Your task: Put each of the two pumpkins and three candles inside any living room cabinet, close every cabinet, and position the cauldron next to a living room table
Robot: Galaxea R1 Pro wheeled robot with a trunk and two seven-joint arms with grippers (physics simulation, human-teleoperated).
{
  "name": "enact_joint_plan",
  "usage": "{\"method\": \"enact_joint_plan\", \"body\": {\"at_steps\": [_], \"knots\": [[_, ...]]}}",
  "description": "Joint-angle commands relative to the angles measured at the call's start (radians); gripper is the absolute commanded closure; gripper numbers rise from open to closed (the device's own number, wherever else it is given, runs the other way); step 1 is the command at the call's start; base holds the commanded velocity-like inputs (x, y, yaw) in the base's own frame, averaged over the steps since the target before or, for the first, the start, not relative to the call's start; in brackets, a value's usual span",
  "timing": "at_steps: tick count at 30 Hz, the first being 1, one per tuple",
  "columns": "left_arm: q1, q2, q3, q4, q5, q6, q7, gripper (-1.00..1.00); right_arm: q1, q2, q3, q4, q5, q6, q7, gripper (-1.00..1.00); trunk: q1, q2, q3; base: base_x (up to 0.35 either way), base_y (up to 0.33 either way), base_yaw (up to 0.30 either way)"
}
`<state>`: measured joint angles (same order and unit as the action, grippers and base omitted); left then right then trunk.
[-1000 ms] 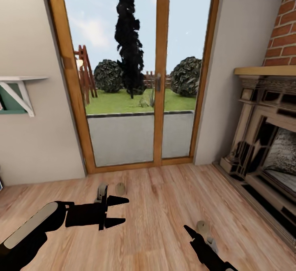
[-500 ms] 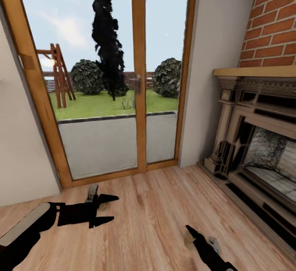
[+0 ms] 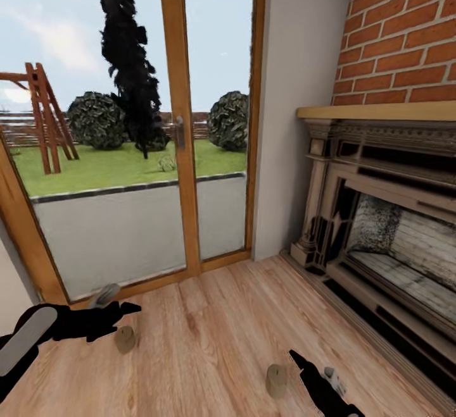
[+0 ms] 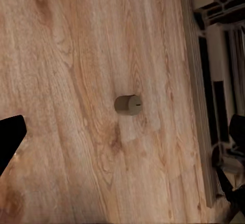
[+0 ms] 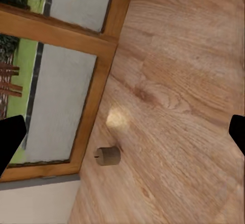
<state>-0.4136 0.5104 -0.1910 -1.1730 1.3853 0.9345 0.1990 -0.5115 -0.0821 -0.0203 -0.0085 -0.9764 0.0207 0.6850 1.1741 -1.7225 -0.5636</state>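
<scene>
Left gripper [image 3: 130,316], head view: fingers spread, empty, above the floor [image 3: 209,328] just beside one candle [image 3: 125,339]. Right gripper [image 3: 301,363]: opening cannot be judged; second candle [image 3: 276,380] just beside it. Left wrist view: candle [image 4: 128,104] on floor. Right wrist view: fingers wide apart; candle [image 5: 108,155] near the glass door [image 5: 76,101].

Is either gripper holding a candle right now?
No: in the head view both candles stand on the floor, apart from the left gripper and the right gripper.

fireplace [image 3: 392,227] cut off – right claw [image 3: 297,359] partly cropped
</scene>
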Motion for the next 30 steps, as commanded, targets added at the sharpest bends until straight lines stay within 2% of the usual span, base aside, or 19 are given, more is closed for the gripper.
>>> {"method": "enact_joint_plan", "body": {"at_steps": [1, 5, 11, 12, 13, 15, 17, 22, 30], "knots": [[-0.001, 0.0, 0.0, 0.002, 0.004, -0.003, 0.043, -1.0, -0.001, 0.0, -0.001, 0.0, -0.001, -0.005, 0.0, -1.0, 0.0, -0.001, -0.001, 0.285, 0.0, -0.271], [-0.001, 0.0, 0.011, 0.006, -0.005, -0.04, 0.155, -1.0, -0.001, 0.002, 0.001, -0.003, 0.001, -0.019, -0.036, -1.0, 0.0, -0.001, 0.001, 0.316, 0.0, -0.271], [-0.001, 0.0, 0.014, 0.007, -0.009, -0.061, 0.184, -1.0, -0.001, 0.006, 0.005, -0.007, 0.008, -0.026, -0.118, -1.0, 0.0, -0.001, 0.004, 0.233, 0.0, -0.267], [-0.001, 0.0, 0.014, 0.007, -0.009, -0.061, 0.185, -1.0, -0.001, 0.006, 0.011, -0.008, 0.016, -0.027, -0.153, -1.0, 0.0, -0.001, 0.004, 0.062, 0.0, -0.171], [-0.001, 0.0, 0.013, 0.005, -0.01, -0.061, 0.185, -1.0, -0.001, 0.006, 0.029, -0.008, 0.037, -0.028, -0.224, -1.0, 0.0, -0.001, 0.004, 0.032, 0.0, -0.088], [-0.001, 0.0, 0.013, 0.003, -0.01, -0.061, 0.184, -1.0, -0.001, 0.006, 0.054, -0.009, 0.06, -0.032, -0.32, -1.0, 0.0, -0.001, 0.004, 0.017, 0.0, -0.046], [-0.001, 0.0, 0.014, 0.003, -0.01, -0.061, 0.184, -1.0, -0.001, 0.005, 0.066, -0.009, 0.07, -0.035, -0.373, -1.0, 0.0, -0.001, 0.004, 0.099, 0.005, -0.019], [-0.001, 0.0, 0.015, 0.0, -0.004, -0.06, 0.176, -1.0, -0.001, 0.007, 0.073, -0.01, 0.078, -0.035, -0.407, -1.0, 0.0, -0.001, 0.004, 0.126, 0.117, -0.005], [-0.001, 0.0, 0.014, -0.002, -0.003, -0.06, 0.171, -1.0, -0.001, 0.006, 0.077, -0.01, 0.08, -0.024, -0.412, -1.0, 0.0, -0.001, 0.004, 0.025, 0.029, 0.0]]}}
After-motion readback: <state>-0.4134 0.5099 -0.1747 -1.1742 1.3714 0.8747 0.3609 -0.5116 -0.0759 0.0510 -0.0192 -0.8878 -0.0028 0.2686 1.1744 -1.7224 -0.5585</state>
